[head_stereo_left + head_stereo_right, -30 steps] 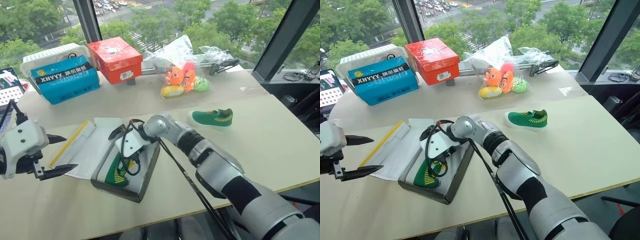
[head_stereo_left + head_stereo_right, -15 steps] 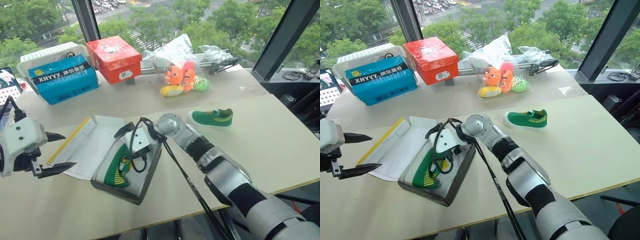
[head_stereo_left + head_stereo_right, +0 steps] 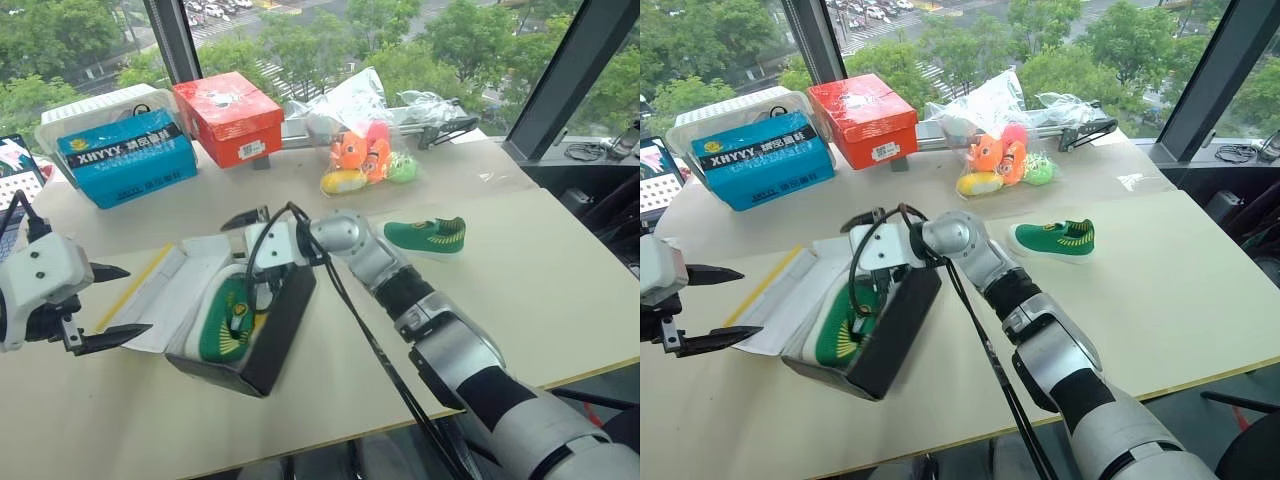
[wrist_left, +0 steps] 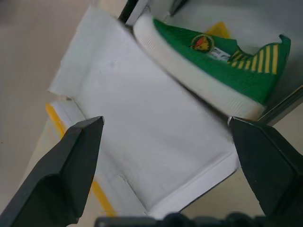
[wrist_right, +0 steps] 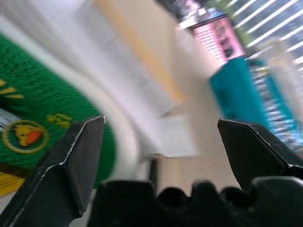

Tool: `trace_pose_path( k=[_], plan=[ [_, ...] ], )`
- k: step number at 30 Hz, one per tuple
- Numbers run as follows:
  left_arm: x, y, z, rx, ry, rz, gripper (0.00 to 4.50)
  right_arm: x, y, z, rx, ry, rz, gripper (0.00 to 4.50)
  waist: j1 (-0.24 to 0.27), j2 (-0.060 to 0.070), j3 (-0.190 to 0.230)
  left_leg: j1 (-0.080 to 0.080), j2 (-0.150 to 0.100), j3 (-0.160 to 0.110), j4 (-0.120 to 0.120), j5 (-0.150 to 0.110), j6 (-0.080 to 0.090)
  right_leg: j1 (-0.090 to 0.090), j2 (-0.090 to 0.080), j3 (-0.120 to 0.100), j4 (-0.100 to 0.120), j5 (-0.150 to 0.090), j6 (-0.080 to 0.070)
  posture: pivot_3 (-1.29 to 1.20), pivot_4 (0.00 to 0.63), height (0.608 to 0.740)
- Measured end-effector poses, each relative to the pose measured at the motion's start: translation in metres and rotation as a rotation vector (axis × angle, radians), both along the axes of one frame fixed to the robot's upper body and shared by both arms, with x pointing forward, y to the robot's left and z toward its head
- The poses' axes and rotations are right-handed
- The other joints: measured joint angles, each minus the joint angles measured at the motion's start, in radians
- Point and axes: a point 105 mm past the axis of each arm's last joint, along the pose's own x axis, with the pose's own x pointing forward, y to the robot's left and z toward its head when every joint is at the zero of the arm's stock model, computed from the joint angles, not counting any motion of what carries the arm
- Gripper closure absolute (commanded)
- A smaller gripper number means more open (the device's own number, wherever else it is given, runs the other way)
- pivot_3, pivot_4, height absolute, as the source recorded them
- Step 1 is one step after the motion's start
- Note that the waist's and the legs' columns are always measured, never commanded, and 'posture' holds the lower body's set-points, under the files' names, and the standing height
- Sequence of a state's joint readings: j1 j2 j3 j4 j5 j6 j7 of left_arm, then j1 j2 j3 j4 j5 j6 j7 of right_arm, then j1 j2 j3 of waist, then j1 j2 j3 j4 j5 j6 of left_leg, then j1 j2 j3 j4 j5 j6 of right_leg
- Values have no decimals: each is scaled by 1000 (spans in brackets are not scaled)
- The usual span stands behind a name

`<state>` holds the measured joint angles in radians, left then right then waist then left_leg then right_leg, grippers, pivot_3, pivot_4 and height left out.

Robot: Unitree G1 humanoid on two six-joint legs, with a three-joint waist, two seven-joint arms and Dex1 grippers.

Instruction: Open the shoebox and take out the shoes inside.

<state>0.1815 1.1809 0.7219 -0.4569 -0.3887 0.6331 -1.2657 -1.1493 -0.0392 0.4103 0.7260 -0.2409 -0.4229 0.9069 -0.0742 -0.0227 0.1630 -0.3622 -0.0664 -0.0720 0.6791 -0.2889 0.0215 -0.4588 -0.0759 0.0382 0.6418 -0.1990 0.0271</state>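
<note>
Shoebox point(image 3: 245, 330) now tips up on its left side in the head views, its right wall lifted since a second ago, one of the shoes point(image 3: 226, 320) leaning inside; the other shoe point(image 3: 428, 235) lies on the table point(image 3: 560, 290). Right gripper point(image 3: 262, 250) has risen, fingers spread wide, empty. Left wrist view: left gripper point(image 4: 165, 156) unmoved, wide apart, empty. Right wrist view: green shoe just beside one finger.

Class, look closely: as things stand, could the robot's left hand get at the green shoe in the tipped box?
Probably yes. The left hand is open beside the lid flap, nothing between it and the shoe. The right hand at the box crowds it.
</note>
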Motion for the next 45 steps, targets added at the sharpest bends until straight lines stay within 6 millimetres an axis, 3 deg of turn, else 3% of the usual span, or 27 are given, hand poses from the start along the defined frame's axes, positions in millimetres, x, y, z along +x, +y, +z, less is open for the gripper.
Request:
trace_pose_path(
  k=[8,15,25,32,33,37,40,45],
  plan=[
    [-1,0,0,7,11,-5,0,-4,-6,-32,-49,65,-23,24,2,0,0,0,0,0,0,0,1,0,0,0,0,0,0,0,150,740],
    [0,0,4,20,2,-9,0,-7,-16,-69,-222,53,-18,24,0,0,0,0,0,1,0,-1,1,0,0,0,0,0,-1,0,150,740],
    [1,-1,6,33,-2,-12,0,-11,-22,-77,-279,78,-2,24,1,0,0,0,0,1,0,-1,1,0,0,0,-1,0,-1,0,150,740],
    [1,-1,7,35,-3,-12,0,-18,-24,-80,-299,113,25,1987,0,0,0,0,1,1,0,-1,1,0,1,0,-1,0,-1,0,150,740],
    [1,-1,7,35,-2,-12,0,-19,-23,-79,-295,121,26,2508,0,0,0,0,1,1,0,-1,1,0,1,0,-1,0,-1,0,150,740],
    [2,-2,5,34,5,-17,0,-22,-21,-71,-282,133,36,3743,1,0,0,0,1,1,0,-1,1,0,1,0,-1,0,-1,0,150,740],
    [3,-4,1,32,21,-26,0,-29,-19,-57,-249,158,63,3962,2,0,0,-1,1,1,0,-1,1,0,0,0,-1,0,-1,0,150,740],
    [9,-5,2,33,13,-40,0,-45,-18,-9,-109,100,122,4006,5,0,0,-2,1,1,1,-1,1,0,0,-1,-1,0,-1,0,150,740]
  ],
)
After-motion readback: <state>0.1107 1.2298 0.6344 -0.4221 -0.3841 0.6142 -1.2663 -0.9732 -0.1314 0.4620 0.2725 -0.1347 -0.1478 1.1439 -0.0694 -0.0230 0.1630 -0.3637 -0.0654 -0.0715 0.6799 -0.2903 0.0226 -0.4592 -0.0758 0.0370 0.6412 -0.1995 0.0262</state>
